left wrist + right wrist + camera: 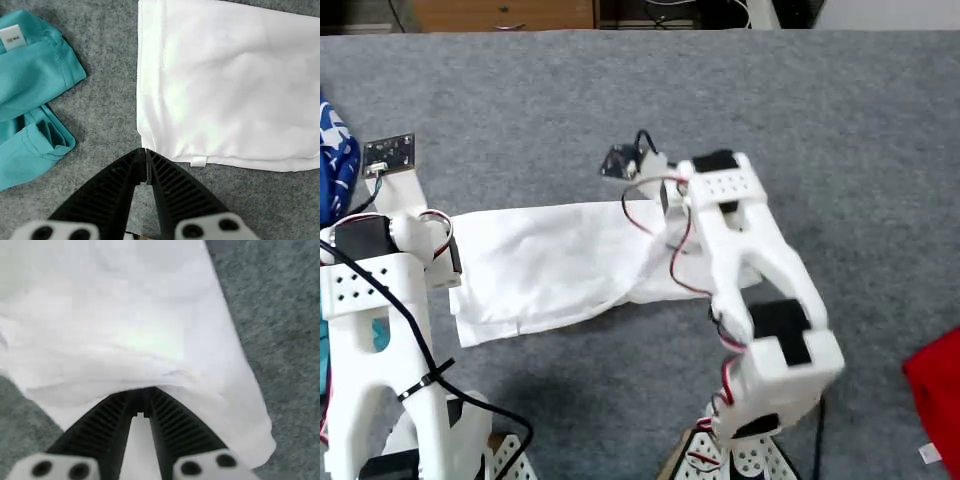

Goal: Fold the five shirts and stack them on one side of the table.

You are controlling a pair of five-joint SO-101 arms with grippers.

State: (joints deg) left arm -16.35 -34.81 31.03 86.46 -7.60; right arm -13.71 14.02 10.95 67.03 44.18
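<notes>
A white shirt (550, 265), folded into a long strip, lies across the middle of the grey table. My left gripper (146, 155) is at the strip's near left corner, shut, its tips empty and well above the corner of the white shirt (225, 85), which lies flat there. My right gripper (141, 392) is over the strip's right part and is shut on a raised fold of the white shirt (125, 315). In the high view the cloth puckers toward the right arm (740, 240).
A crumpled teal shirt (35, 95) lies close beside the white shirt's left edge. A blue patterned shirt (332, 160) sits at the table's left edge and a red shirt (935, 385) at the right edge. Bare grey table (820, 110) stretches behind.
</notes>
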